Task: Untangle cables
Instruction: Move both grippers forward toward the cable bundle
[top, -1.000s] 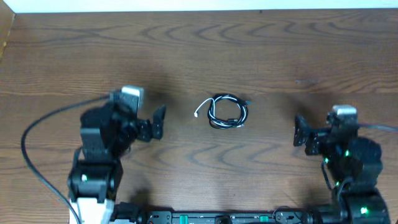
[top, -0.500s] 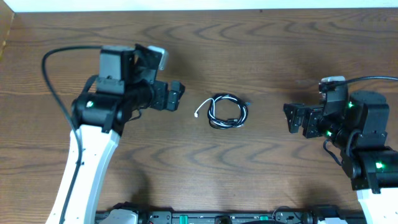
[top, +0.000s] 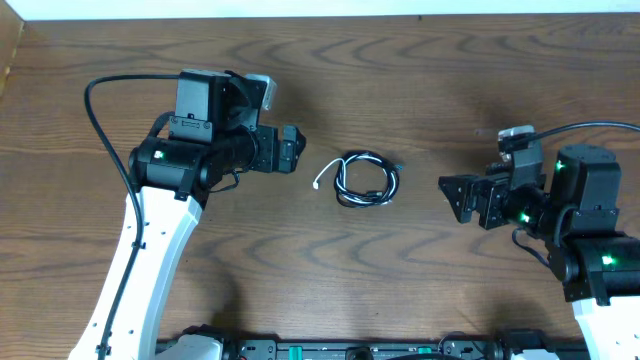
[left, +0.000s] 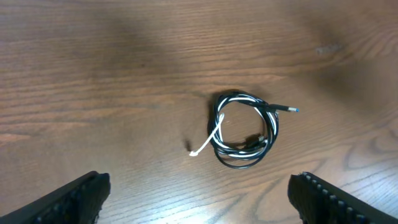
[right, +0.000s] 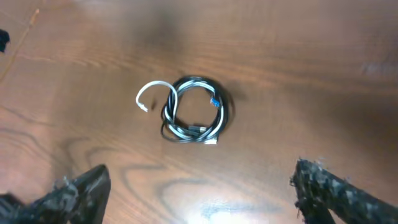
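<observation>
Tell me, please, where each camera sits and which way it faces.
Overhead: fixed above the brown wooden table, facing straight down; the left arm and right arm flank the coiled white and black cables.
Left wrist: on the left arm, facing down at the coil; its open dark left fingers frame the bottom corners.
Right wrist: on the right arm, facing down at the coil; its open dark right fingers frame the bottom corners.
Shared: all three show the same coil.

I see a dark brown wooden table (top: 450, 70) with clear grain. Near its middle lie a thin white cable (top: 324, 175) and a thin black cable (top: 362, 156), coiled together.
</observation>
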